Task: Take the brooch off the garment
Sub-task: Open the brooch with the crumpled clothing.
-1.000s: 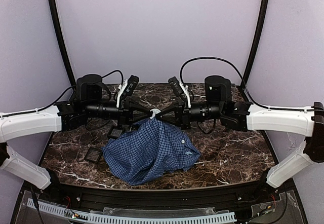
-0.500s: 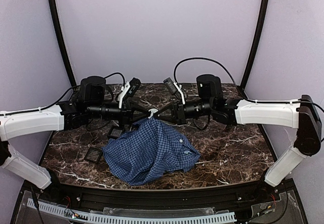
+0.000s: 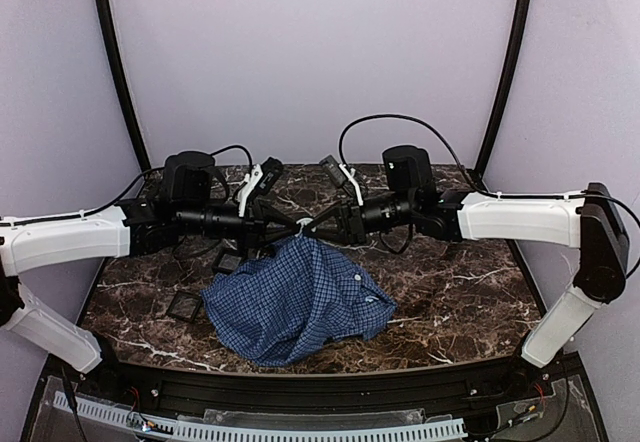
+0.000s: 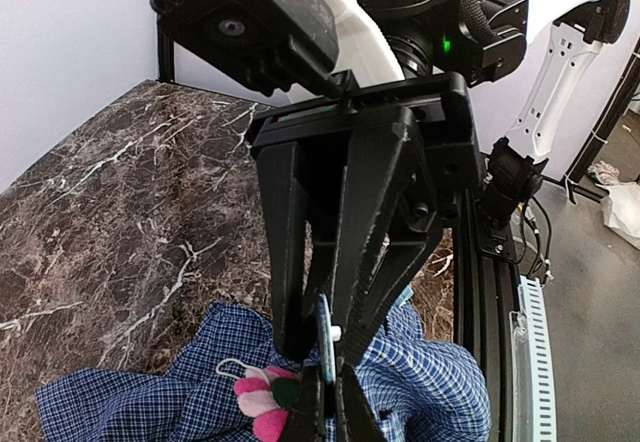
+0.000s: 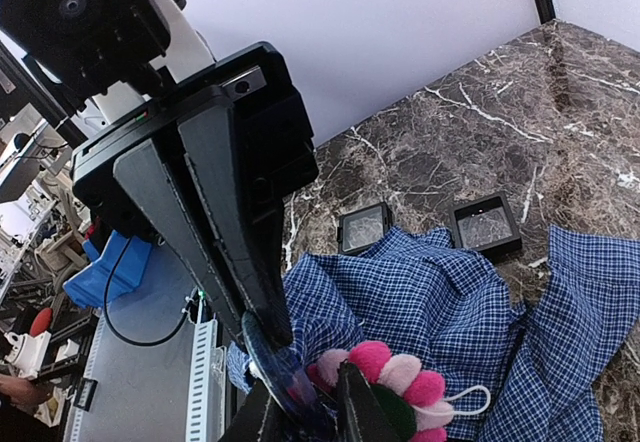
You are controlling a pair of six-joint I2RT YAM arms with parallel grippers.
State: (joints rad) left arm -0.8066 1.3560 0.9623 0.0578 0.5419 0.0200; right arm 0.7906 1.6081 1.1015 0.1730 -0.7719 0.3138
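The garment (image 3: 300, 297), a blue checked shirt, lies bunched mid-table, its peak lifted to where both grippers meet. My left gripper (image 3: 292, 226) comes from the left and my right gripper (image 3: 312, 226) from the right. In the left wrist view my left gripper (image 4: 330, 412) is shut on a thin bluish disc (image 4: 324, 337) beside the pink flower brooch (image 4: 258, 402), above the garment (image 4: 440, 382). In the right wrist view my right gripper (image 5: 305, 412) stands slightly open around that disc, the brooch (image 5: 400, 382) against one finger, over the garment (image 5: 430, 302).
Two small black square trays (image 3: 186, 307) (image 3: 229, 261) sit on the marble left of the shirt, and the right wrist view shows them as trays (image 5: 365, 228) (image 5: 486, 224) behind the cloth. A black rail (image 3: 320, 387) runs along the table's near edge.
The right arm has swung in toward the centre and its wrist has shifted left. The left arm edged right. Both grippers stay together at the shirt's peak.
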